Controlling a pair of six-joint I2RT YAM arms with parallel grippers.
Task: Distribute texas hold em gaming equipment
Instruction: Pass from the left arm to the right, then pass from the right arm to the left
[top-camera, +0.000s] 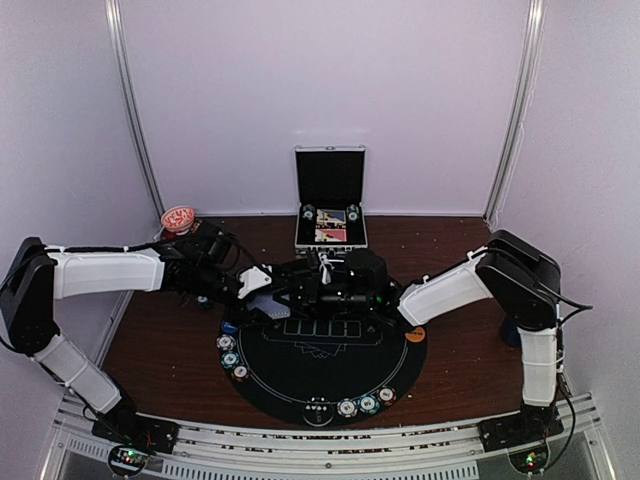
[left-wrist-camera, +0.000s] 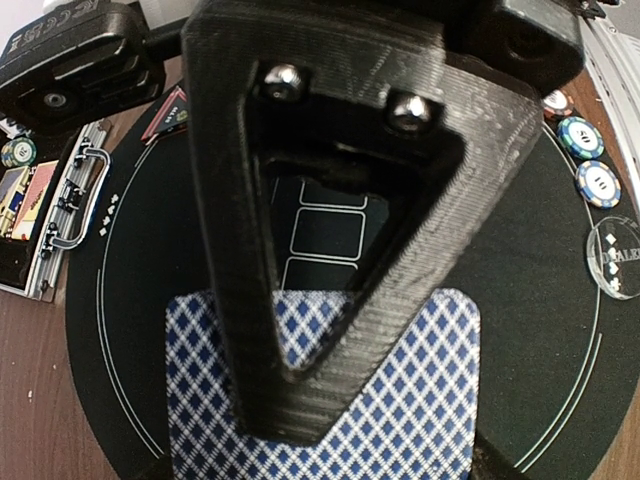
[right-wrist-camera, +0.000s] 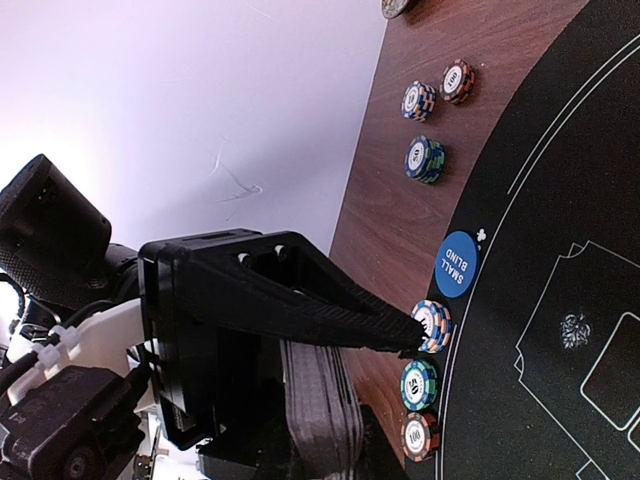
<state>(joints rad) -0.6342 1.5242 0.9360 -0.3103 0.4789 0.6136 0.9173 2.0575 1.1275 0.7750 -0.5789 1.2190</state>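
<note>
A deck of cards with a blue diamond back lies between the jaws of my left gripper (left-wrist-camera: 295, 425), raised above the round black mat (left-wrist-camera: 130, 330). The upper finger covers it and the gap under that finger is hidden. From above, the left gripper (top-camera: 262, 295) and deck (top-camera: 268, 308) hang over the mat's far left edge. My right gripper (right-wrist-camera: 418, 338) has the deck between its fingers. It faces the left one (top-camera: 305, 292). Striped poker chips (right-wrist-camera: 420, 383) line the mat's rim beside a blue small-blind disc (right-wrist-camera: 457, 263).
The open silver case (top-camera: 330, 200) stands at the back with cards and chips inside. A red-and-white bowl (top-camera: 180, 217) sits at the back left. More chips (top-camera: 358, 405) line the mat's near rim, an orange disc (top-camera: 415, 334) its right rim. A clear dealer disc (left-wrist-camera: 620, 258) lies on the mat.
</note>
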